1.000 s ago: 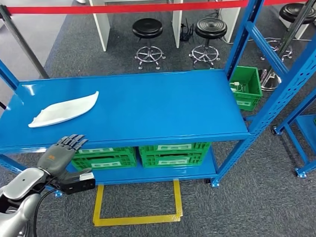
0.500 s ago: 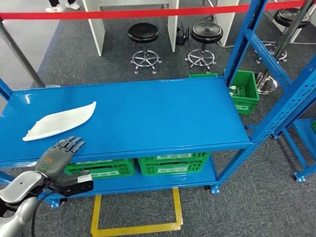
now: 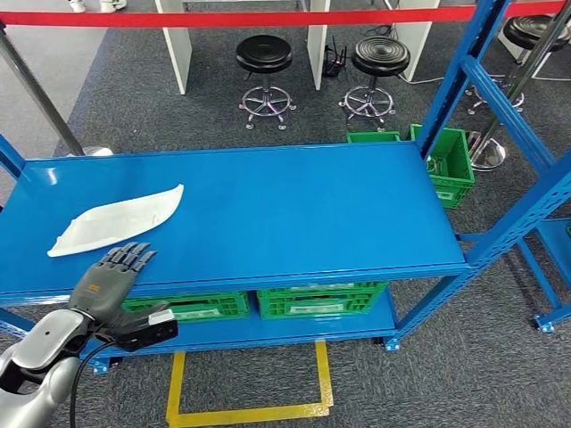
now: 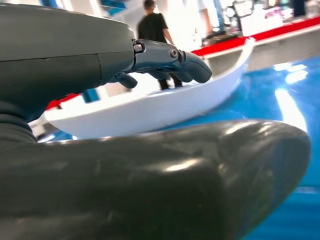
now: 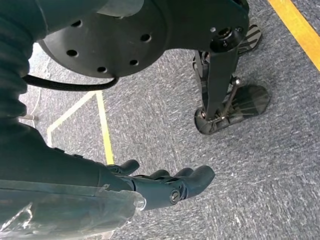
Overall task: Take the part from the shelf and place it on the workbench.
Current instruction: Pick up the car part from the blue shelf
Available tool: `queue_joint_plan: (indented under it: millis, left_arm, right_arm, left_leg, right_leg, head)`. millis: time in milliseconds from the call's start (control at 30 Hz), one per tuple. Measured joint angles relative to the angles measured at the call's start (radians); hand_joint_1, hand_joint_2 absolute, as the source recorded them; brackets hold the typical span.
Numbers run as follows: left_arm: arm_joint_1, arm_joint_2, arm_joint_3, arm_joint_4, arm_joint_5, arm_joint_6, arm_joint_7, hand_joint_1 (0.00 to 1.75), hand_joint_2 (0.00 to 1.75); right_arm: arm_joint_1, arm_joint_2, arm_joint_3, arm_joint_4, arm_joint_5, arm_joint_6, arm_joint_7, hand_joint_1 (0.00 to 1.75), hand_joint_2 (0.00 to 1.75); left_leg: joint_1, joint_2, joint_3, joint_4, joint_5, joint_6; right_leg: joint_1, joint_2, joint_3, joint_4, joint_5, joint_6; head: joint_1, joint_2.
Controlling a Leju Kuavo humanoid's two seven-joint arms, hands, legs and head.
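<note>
The left robot hand [image 3: 108,278] hovers at the front edge of the blue shelf [image 3: 283,209], palm down, its fingers [image 3: 131,256] stretched out flat and slightly apart, holding nothing. Its fingertips reach over the shelf's front lip, just short of the white part [image 3: 118,218], which lies flat on the left end of the top shelf board, long and curved, with its pointed end toward the middle of the shelf. In the left wrist view the fingers [image 4: 177,57] extend toward the white part [image 4: 151,107] with a gap between them, and the thick thumb sits well apart below.

The right robot hand [image 5: 166,182] hangs over the grey carpet floor [image 5: 264,165], fingers extended loosely and empty, near a yellow floor line [image 5: 103,127].

Under the top board, two green crates [image 3: 317,299] sit side by side on the lower shelf level. Another green crate [image 3: 448,160] stands on the floor past the shelf's right end. Two black stools [image 3: 264,58] stand behind the shelf, with a red tape barrier [image 3: 269,18] in between. A yellow square [image 3: 249,392] is marked on the carpet in front of the shelf.
</note>
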Motion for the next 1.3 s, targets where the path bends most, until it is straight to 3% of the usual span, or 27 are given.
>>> queue_joint_plan:
  millis: [133,333,633,867,1067,1133,1267,1300]
  left_arm:
    - [0.008,-0.021,0.023,-0.015,0.016,0.010,0.015,0.00,0.00]
    - [0.012,-0.065,0.063,-0.070,-0.010,0.108,0.003,0.00,0.00]
    - [0.009,-0.078,0.085,-0.110,-0.096,0.138,0.023,0.00,0.00]
    - [0.023,-0.081,0.130,-0.119,-0.223,0.123,0.148,0.00,0.00]
    - [0.081,-0.067,0.265,-0.111,-0.004,0.094,-0.002,0.00,0.00]
    - [0.104,-0.065,0.319,-0.101,0.021,0.100,-0.017,0.00,0.00]
    - [0.137,-0.065,0.419,-0.081,0.026,0.108,-0.018,0.00,1.75]
    - [0.142,-0.065,0.438,-0.077,0.027,0.110,-0.018,0.00,1.75]
  right_arm:
    - [0.000,0.000,0.001,0.000,-0.008,-0.001,0.000,0.00,1.75]
    - [0.000,0.000,0.016,0.000,-0.011,0.001,-0.003,0.00,1.75]
    - [0.000,0.000,0.025,0.000,-0.013,0.005,-0.006,0.00,1.75]
    - [0.001,0.000,0.033,0.000,-0.031,-0.004,0.001,0.00,1.75]
    - [0.002,0.000,0.041,0.000,-0.047,-0.004,-0.006,0.00,1.75]
    - [0.003,0.000,0.042,0.001,-0.048,-0.006,-0.007,0.00,1.75]
    - [0.003,0.000,0.044,0.001,-0.050,-0.014,-0.010,0.00,1.75]
    - [0.003,0.000,0.044,0.001,-0.050,-0.014,-0.013,0.00,1.75]
  left_leg:
    - [0.003,0.000,0.003,0.000,0.001,-0.001]
    - [0.005,0.000,0.004,0.000,0.003,-0.004]
    - [0.005,0.000,0.005,0.000,0.003,-0.004]
    - [0.005,0.000,0.005,0.000,0.003,-0.004]
    - [0.005,0.000,0.005,-0.001,0.003,-0.005]
    - [0.005,0.000,0.006,-0.001,0.002,-0.006]
    - [0.006,0.000,0.006,-0.001,0.002,-0.006]
    - [0.006,0.000,0.006,-0.001,0.002,-0.006]
  right_leg:
    - [0.003,0.000,0.000,0.002,-0.001,-0.002]
    - [0.005,0.000,0.001,0.006,-0.002,-0.004]
    - [0.005,0.000,0.001,0.008,-0.003,-0.006]
    - [0.005,0.000,0.001,0.009,-0.003,-0.006]
    - [0.005,0.000,0.000,0.010,-0.004,-0.008]
    - [0.006,0.000,0.000,0.010,-0.005,-0.009]
    - [0.006,-0.001,0.000,0.010,-0.006,-0.010]
    - [0.006,-0.001,0.000,0.010,-0.006,-0.010]
  head:
    - [0.000,0.000]
    - [0.000,0.000]
    - [0.000,0.000]
    - [0.000,0.000]
    - [0.000,0.000]
    - [0.000,0.000]
    - [0.000,0.000]
    - [0.000,0.000]
